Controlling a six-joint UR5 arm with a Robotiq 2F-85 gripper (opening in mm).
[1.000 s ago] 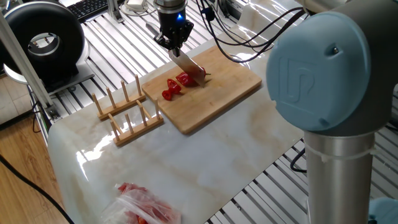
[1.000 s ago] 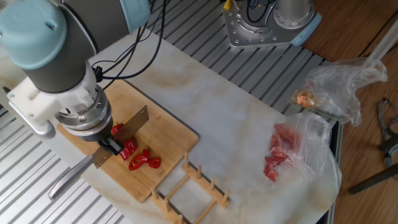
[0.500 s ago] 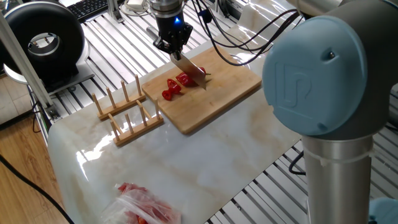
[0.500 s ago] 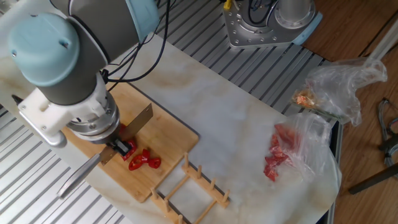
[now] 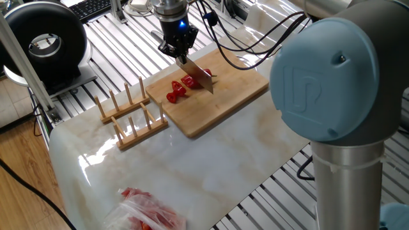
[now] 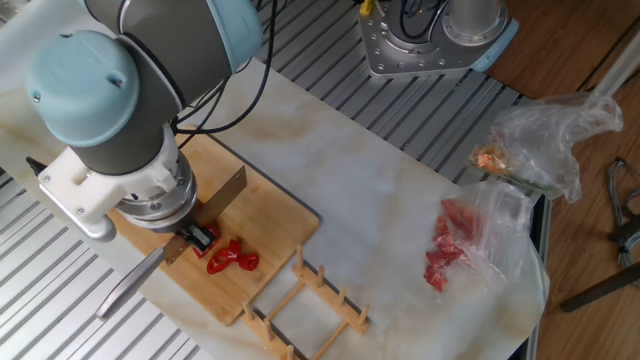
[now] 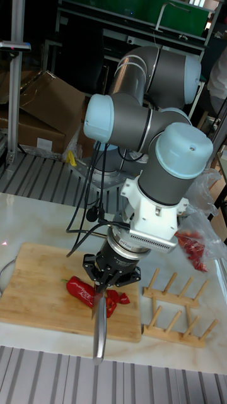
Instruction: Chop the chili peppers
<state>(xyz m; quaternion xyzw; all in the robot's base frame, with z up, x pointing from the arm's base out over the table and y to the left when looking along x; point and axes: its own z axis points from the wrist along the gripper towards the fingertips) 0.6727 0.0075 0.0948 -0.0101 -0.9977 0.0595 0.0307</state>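
The chili peppers lie on a bamboo cutting board (image 5: 238,86). Cut red chunks (image 5: 175,91) sit at its left part, and the uncut length (image 7: 81,289) with its dark stem stays on the blade's other side. My gripper (image 5: 179,55) is shut on the blade of a knife (image 5: 200,75), near its handle. The blade stands on edge across the pepper, right beside the cut pieces (image 6: 232,258). In the other fixed view the wrist hides most of the gripper (image 6: 197,238), while the knife (image 6: 224,194) shows on both sides of it. The tall fixed view has the gripper (image 7: 104,283) just above the pepper.
A wooden slotted rack (image 5: 131,115) stands beside the board on the marble top. A clear plastic bag (image 6: 458,245) showing red through it lies near the table's far end, with a second crumpled bag (image 6: 545,130) beyond. Ribbed metal surrounds the marble.
The arm has shifted a little, and the knife has come lower onto the pepper. The chunks and the board have stayed in place.
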